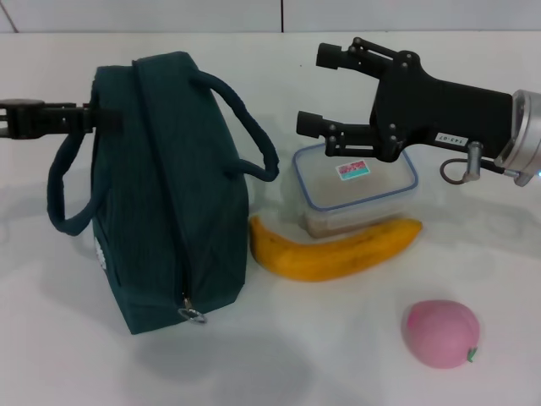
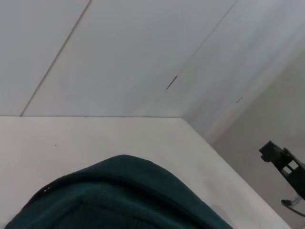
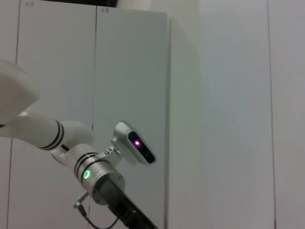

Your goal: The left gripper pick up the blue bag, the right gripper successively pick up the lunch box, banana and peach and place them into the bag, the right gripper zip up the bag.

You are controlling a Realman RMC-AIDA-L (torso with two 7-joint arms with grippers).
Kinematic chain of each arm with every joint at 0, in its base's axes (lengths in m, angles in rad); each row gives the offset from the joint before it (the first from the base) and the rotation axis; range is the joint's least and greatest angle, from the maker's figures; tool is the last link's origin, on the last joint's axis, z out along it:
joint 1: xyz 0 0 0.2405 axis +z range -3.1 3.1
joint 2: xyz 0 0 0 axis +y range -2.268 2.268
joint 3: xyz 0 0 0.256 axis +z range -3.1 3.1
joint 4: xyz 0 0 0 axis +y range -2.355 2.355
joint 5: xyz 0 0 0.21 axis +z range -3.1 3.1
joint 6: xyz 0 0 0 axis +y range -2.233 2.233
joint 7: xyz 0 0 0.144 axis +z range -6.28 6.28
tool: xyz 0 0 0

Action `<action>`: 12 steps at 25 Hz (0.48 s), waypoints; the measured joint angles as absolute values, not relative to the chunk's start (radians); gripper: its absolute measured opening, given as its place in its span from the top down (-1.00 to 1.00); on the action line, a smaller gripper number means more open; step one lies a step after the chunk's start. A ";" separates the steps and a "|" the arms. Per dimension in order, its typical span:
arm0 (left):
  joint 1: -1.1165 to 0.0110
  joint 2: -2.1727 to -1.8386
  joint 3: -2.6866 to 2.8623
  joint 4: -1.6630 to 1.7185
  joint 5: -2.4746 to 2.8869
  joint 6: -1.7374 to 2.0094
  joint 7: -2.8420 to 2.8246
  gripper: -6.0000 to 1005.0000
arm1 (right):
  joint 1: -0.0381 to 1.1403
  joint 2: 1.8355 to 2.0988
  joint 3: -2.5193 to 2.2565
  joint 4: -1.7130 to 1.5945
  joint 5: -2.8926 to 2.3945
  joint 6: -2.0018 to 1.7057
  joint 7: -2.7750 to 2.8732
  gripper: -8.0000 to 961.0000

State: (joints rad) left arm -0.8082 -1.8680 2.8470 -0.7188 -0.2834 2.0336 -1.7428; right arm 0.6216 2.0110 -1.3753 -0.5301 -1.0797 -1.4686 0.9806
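We note the blue bag (image 1: pixel 169 203) as matt ribbed cloth with a metal zipper ring (image 1: pixel 193 315); the lunch box (image 1: pixel 359 190) clear glossy plastic; the banana (image 1: pixel 334 250) smooth; the peach (image 1: pixel 439 333) matt; the table (image 1: pixel 338 355) smooth white.

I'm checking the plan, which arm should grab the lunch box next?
Right. The right pincer hangs open above the lunch box; the left pincer is at the blue bag.

Bright, even light; soft shadows
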 joint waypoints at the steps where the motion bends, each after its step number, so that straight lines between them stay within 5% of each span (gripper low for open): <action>1: -0.812 -1.871 2.847 -0.719 -0.284 2.032 -1.749 -0.61 | 0.621 2.011 -1.375 -0.530 -1.080 -1.468 0.980 -0.76; 12: -0.805 -1.903 2.845 -0.731 -0.303 1.935 -1.718 -0.59 | 0.615 2.008 -1.374 -0.521 -1.081 -1.469 0.981 -0.75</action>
State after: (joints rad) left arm -0.8052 -1.9026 2.8455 -0.7313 -0.3029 1.9347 -1.7184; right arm 0.6148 2.0076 -1.3744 -0.5210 -1.0810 -1.4686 0.9809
